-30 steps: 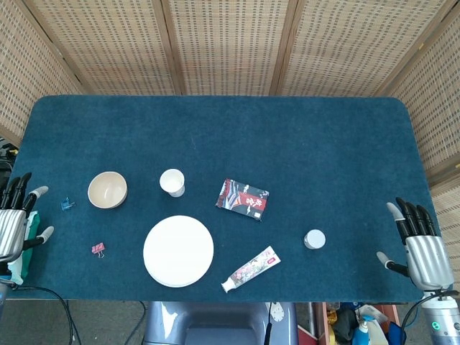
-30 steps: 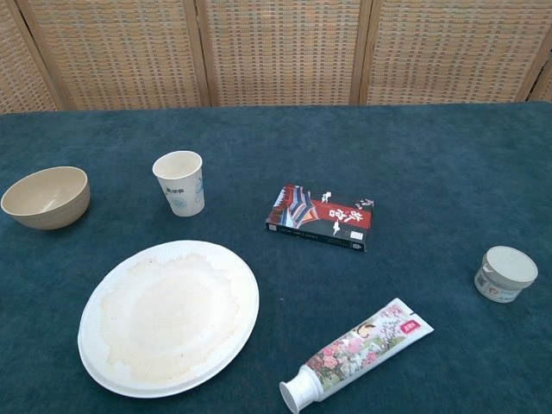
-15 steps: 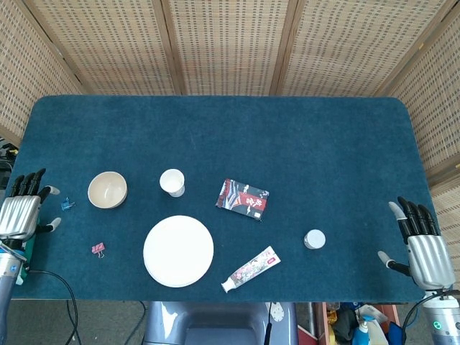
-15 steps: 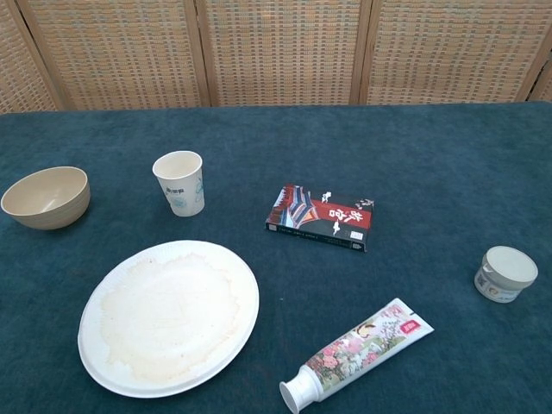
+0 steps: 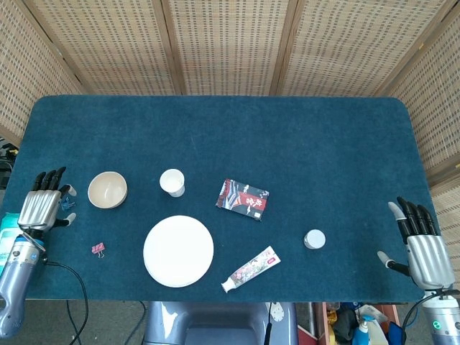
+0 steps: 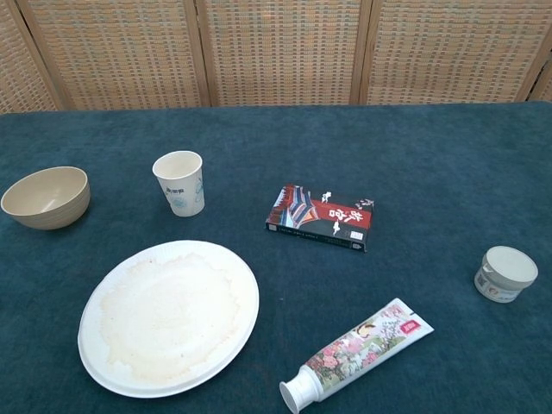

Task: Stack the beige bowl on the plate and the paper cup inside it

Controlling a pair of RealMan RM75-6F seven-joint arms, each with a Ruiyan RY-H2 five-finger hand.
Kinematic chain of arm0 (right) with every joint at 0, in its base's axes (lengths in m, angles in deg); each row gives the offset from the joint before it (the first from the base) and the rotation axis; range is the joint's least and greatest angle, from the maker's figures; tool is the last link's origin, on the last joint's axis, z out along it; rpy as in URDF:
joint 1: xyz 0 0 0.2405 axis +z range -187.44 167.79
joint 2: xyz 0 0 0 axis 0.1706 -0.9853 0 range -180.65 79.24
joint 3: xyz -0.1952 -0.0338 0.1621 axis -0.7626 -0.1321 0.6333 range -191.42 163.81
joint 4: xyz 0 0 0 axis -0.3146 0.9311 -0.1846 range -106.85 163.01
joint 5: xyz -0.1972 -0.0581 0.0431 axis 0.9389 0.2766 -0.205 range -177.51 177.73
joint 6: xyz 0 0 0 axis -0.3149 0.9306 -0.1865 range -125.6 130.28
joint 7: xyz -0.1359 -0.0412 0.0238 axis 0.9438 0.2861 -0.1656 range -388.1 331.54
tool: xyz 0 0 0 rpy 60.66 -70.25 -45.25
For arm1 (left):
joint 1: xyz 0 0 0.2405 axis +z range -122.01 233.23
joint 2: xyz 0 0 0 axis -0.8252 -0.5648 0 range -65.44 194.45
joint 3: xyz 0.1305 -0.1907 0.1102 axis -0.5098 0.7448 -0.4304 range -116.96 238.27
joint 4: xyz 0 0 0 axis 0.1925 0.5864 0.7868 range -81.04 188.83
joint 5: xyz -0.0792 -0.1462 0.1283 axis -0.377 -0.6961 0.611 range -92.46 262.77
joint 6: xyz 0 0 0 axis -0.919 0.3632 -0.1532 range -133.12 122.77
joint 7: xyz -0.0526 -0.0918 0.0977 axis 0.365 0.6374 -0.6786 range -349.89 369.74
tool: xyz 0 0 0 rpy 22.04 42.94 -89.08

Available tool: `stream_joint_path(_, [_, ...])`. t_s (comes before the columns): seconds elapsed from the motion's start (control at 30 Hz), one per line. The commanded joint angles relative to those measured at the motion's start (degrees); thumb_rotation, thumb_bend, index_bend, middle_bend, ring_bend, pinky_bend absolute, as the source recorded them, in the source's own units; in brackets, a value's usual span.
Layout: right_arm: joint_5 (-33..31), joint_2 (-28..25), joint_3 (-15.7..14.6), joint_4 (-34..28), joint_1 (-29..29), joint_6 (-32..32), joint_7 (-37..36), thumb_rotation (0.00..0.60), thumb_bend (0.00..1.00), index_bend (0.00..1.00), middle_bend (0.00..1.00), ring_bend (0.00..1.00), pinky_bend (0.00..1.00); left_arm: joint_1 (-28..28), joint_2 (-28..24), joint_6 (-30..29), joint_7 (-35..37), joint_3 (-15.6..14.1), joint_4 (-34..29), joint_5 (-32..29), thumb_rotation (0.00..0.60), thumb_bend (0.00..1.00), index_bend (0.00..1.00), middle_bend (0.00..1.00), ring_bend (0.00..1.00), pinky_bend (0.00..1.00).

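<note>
On the dark blue felt-covered table point(image 5: 302, 136) the round beige bowl point(image 5: 107, 190) sat upright near the left edge, apart from the white paper cup with pale print point(image 5: 172, 182), which stood upright to its right. In front of both lay the flat white paper plate point(image 5: 178, 251), bare and slightly stained in the chest view, touching neither. The left hand point(image 5: 41, 208) hovered at the table's left edge just beside the bowl, its dark fingers spread and holding nothing; a small blue binder clip point(image 5: 68, 203) lay between hand and bowl, partly hidden by the fingers. The right hand point(image 5: 420, 244) hung off the table's right front corner, fingers likewise apart and empty, well away from everything. A red-and-black printed packet point(image 5: 242, 199) lay flat near the middle, a floral-printed tube with a white cap point(image 5: 251, 269) lay slantwise near the front edge, a small white lidded jar point(image 5: 314, 239) stood to the right, and a pink binder clip point(image 5: 98, 249) rested left of the plate.
</note>
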Motion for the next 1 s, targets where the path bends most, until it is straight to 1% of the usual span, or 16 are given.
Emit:
stream_joint_path(0.03, [0.0,0.0,0.0,0.0,0.0,0.0,-0.2,0.600,0.15,0.00,0.00,0.00,0.00,-0.9,1.0,0.9,-1.3,-0.3,0.7,-0.5,0.600,0.23,0.41,0.00,0.00,0.00])
stream_joint_path(0.23, [-0.1,-0.2,0.1,0.1,0.0,-0.1,-0.9,0.600,0.15,0.00,0.00,0.00,0.00,-3.4,4.1,3.6,-4.3,-0.2,2.5,-2.5,0.600,0.23,0.41,0.00,0.00,0.00])
stream_joint_path(0.6, [-0.2,-0.4,0.2,0.1,0.0,-0.1,-1.8,0.600,0.15,0.00,0.00,0.00,0.00,-5.8,7.0,4.4,-8.1,-0.1,3.9,-4.3,0.600,0.25,0.43,0.00,0.00,0.00])
stream_joint_path(0.83, [-0.2,-0.6,0.2,0.3,0.0,0.0,-2.8,0.600,0.15,0.00,0.00,0.00,0.00,-7.2,9.2,4.9,-11.7,-0.9,6.5,-4.6,0.600,0.27,0.48,0.02,0.00,0.01])
stream_joint_path(1.0, [0.0,-0.7,0.2,0.3,0.0,0.1,-3.6,0.600,0.15,0.00,0.00,0.00,0.00,-7.6,10.8,5.3,-12.2,-1.1,7.8,-5.4,0.600,0.30,0.52,0.03,0.00,0.02])
